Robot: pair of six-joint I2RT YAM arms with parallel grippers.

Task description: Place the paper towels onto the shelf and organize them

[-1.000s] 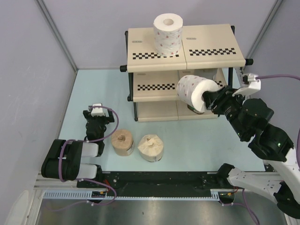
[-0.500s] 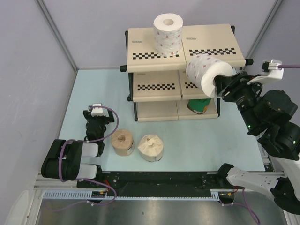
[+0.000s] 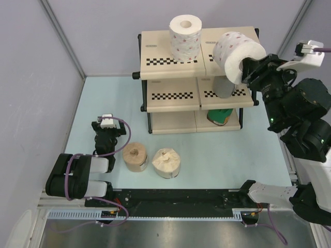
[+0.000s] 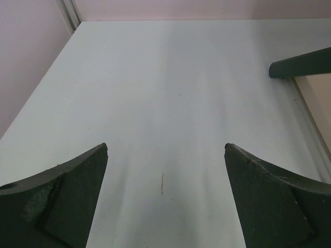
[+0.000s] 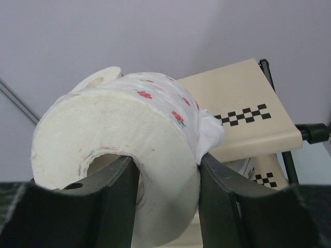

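The desk (image 3: 103, 103) carries the shelf (image 3: 155, 44), a tan roll (image 3: 135, 156) and a cream roll (image 3: 166, 163); a dotted roll (image 3: 184, 39) tops the shelf.

The shelf (image 3: 201, 77) stands at the far edge of the table, right of the middle: three cream-beige tiers with black-and-white checkered strips on a black tube frame. One white roll with red dots (image 3: 185, 37) stands upright, hole up, at the middle of the top tier. The second dotted roll (image 3: 235, 50) is clamped in my right pincer (image 5: 168, 160), lying on its side in the air over the right half of the top tier, with one finger in its centre hole. The grey roll (image 3: 223, 88) sits on the middle tier's right side, and the green roll (image 3: 220, 116) on the bottom tier's right side. The tan-brown roll (image 3: 135, 156) and the cream roll (image 3: 166, 163) stand just beside each other toward the table's near edge, left of centre.
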